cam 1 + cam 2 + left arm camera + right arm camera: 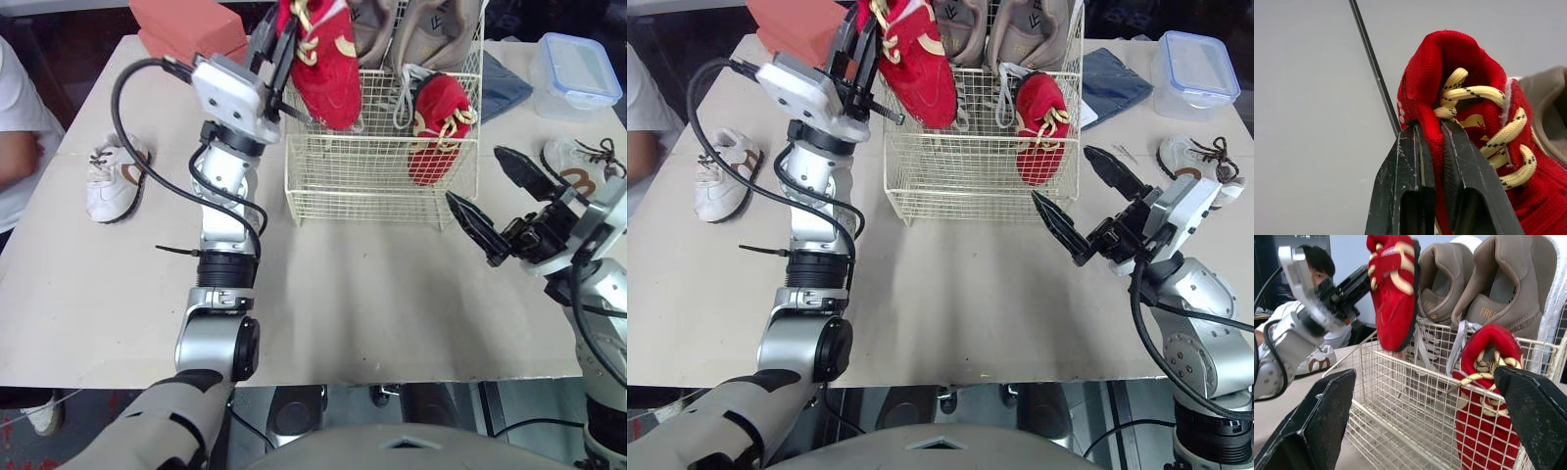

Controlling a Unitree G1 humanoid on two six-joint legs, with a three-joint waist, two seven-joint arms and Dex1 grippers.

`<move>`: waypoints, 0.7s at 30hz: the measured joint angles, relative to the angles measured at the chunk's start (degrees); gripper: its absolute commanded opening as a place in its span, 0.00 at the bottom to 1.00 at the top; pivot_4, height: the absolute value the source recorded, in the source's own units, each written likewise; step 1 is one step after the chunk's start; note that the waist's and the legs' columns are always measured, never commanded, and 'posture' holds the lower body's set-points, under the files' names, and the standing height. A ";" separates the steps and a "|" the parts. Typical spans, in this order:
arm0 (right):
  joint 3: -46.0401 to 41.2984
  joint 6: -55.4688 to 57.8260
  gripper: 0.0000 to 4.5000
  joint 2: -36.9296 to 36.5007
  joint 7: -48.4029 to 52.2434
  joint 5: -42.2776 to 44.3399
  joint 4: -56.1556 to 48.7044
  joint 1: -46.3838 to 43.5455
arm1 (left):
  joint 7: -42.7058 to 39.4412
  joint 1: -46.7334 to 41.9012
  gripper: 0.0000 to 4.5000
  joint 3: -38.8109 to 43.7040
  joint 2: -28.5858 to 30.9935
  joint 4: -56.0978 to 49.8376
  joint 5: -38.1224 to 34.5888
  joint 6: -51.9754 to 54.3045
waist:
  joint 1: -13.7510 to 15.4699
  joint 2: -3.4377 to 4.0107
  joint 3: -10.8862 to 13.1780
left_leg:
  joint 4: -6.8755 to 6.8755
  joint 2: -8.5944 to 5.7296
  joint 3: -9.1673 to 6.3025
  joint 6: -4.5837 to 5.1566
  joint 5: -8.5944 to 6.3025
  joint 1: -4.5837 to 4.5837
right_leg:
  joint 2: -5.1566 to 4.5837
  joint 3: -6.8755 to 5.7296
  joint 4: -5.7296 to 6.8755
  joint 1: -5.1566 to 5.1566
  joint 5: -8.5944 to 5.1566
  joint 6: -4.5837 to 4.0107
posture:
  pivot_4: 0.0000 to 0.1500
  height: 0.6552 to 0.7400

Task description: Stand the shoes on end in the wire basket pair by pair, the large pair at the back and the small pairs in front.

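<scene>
Our left gripper point(1430, 131) is closed firmly on the heel collar of a red shoe point(328, 73), which hangs toe down over the front left corner of the wire basket point(362, 191). We should lower it straight, beside the other red shoe point(438, 132) and in front of the brown pair point(431, 29), releasing only once it stands. Our right gripper point(472, 173) is wide open and empty, near the basket's front right corner.

Wire basket point(377, 186): cream-coated metal wire. Red shoe point(323, 69): woven cloth, braided laces. Table point(372, 304): smooth, matt. Food container point(578, 73): translucent plastic.
</scene>
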 measured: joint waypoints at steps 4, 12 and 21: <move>0.05 -0.69 1.00 0.00 -0.08 -0.01 0.13 -0.06 | 2.15 3.05 0.00 -1.76 0.05 -0.05 3.26 -3.25 | 0.06 0.00 -0.01 | 0.00 0.01 -0.02 0.00 0.00 0.00 | 0.00 -0.02 0.00 0.00 0.00 0.00 | 1.00 0.36; 0.18 -0.74 1.00 0.00 -0.11 0.01 1.24 -0.66 | 2.64 7.54 0.00 -5.15 1.26 0.11 6.25 -4.79 | -0.07 0.03 -0.03 | -0.01 0.04 -0.01 0.01 0.00 0.01 | 0.00 -0.01 0.00 -0.01 0.00 0.00 | 1.00 0.36; 0.20 -0.74 1.00 -0.09 0.05 -0.04 1.26 -0.89 | -5.21 11.55 0.51 -6.05 1.85 -3.44 -5.04 3.55 | -0.07 0.48 -0.52 | -0.13 0.08 0.14 0.21 -0.13 0.58 | 0.00 0.19 0.03 0.39 -0.03 0.03 | 1.00 0.36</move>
